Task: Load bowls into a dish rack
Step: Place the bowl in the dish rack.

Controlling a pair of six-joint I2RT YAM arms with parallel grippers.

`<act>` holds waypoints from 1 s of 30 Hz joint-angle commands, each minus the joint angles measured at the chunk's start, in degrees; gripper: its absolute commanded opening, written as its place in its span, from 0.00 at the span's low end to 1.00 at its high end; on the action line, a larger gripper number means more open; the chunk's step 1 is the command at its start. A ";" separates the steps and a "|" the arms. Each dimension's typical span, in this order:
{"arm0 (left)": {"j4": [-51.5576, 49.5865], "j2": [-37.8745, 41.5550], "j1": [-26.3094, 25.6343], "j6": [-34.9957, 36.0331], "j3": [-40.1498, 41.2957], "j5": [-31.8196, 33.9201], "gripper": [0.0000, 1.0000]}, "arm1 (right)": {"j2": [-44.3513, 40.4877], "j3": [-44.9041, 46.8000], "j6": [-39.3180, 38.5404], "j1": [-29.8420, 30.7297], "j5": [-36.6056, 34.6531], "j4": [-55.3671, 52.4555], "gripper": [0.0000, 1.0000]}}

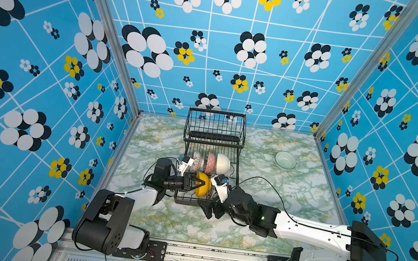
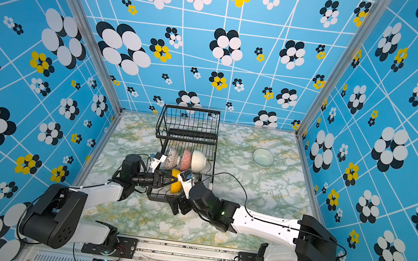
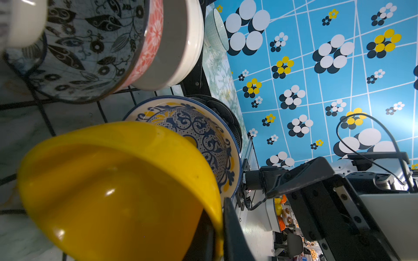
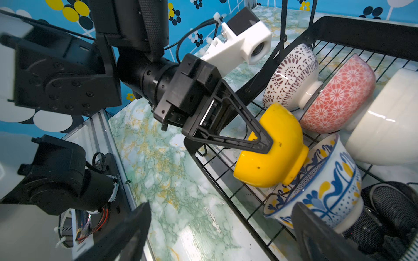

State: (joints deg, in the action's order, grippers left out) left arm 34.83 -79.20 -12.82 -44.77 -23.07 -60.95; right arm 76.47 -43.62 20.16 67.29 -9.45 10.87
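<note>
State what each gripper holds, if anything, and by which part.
The left gripper pinches the yellow bowl by its rim; the right gripper is open, holding nothing.

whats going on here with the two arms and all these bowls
The left gripper is shut on the rim of the yellow bowl, setting it on its side in the dish rack, foot toward the blue-yellow patterned bowl. The black-and-white bowl, pink-red bowl and cream-white bowl stand in a row behind. The right gripper hangs open at the rack's near end, holding nothing. The pale green bowl sits on the table, not yet loaded.
</note>
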 commanded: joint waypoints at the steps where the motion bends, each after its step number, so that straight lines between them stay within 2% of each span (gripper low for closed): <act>1: 9.33 -2.34 -0.81 -5.87 0.89 -2.18 0.00 | 1.19 -1.81 -0.04 0.23 0.98 -0.59 1.00; 5: 21.90 -7.50 -0.89 -12.73 2.09 -2.95 0.00 | 1.86 -2.19 0.14 0.29 1.28 -0.50 1.00; 8: 23.48 -10.02 -0.89 -13.00 2.58 -2.50 0.00 | 1.91 -2.57 0.23 0.30 1.28 -0.98 1.00; 11: 19.51 -9.49 -0.81 -10.34 2.79 -2.08 0.00 | 1.55 -2.24 0.15 0.30 0.95 -1.12 1.00; 17: -4.13 -1.44 -0.86 2.99 1.00 1.79 0.00 | 1.86 -2.57 -0.21 0.28 1.01 -1.21 1.00; 19: -7.52 -0.44 -0.81 4.67 1.00 2.67 0.00 | 2.35 -2.92 -0.29 0.26 1.44 -0.99 1.00; 27: 4.38 -6.71 -0.63 -0.81 2.81 0.40 0.00 | 2.13 -3.24 -0.71 0.29 1.76 -1.12 1.00; 30: 4.50 -6.94 -0.07 -0.71 2.83 0.54 0.00 | 1.78 -3.15 -0.74 0.25 1.64 -1.32 1.00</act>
State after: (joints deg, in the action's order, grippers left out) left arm 43.40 -83.74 -13.08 -44.53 -21.82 -62.28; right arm 78.72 -45.50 20.12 67.33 -8.19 10.85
